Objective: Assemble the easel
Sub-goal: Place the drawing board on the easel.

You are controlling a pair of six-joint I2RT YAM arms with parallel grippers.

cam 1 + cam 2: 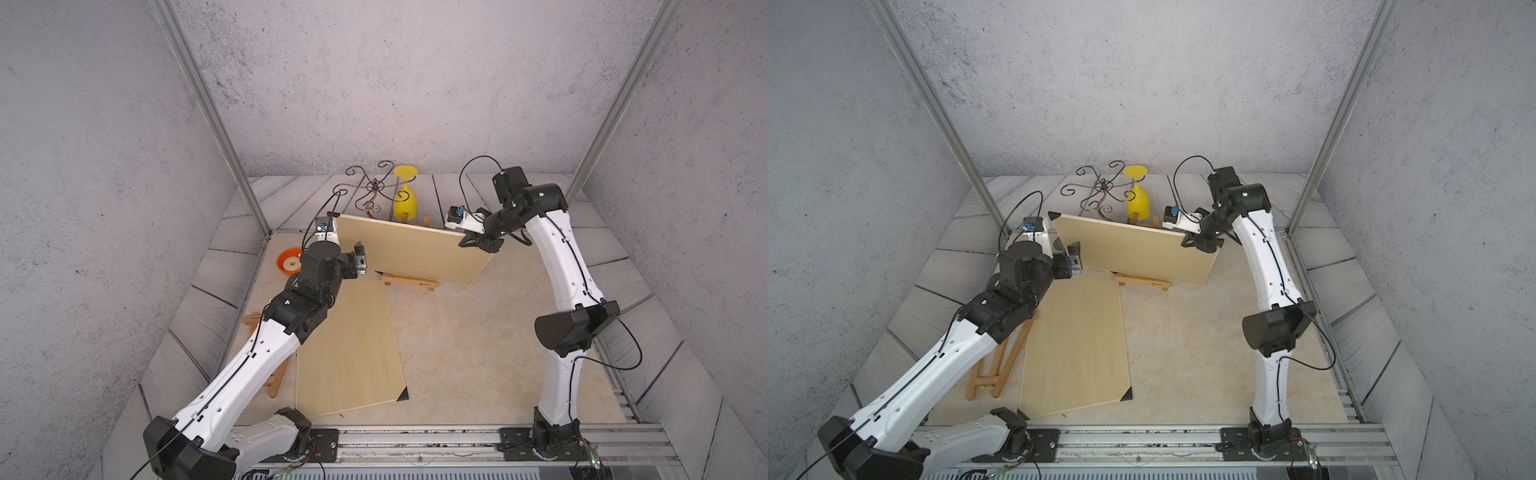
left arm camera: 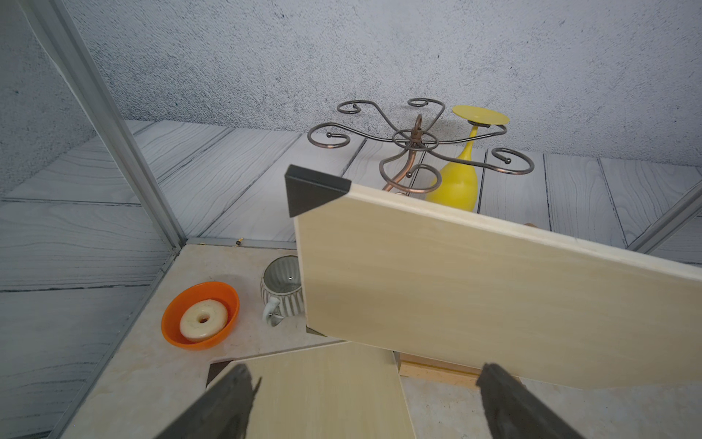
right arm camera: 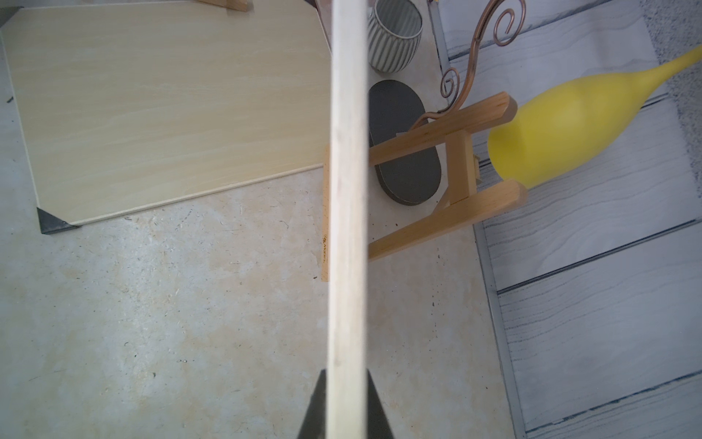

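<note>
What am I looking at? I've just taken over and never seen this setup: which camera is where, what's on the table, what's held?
Two white robot arms work over one table. The two wide pictures come from a paired overhead camera; the other two cameras sit on each arm's wrist. The right claw is shut on the upper edge of the upright board, which stands at a small wooden easel. The left claw is open and empty beside that board. A second board lies flat. Also there: a wire rack with a yellow glass, a striped mug, an orange bowl.
</note>
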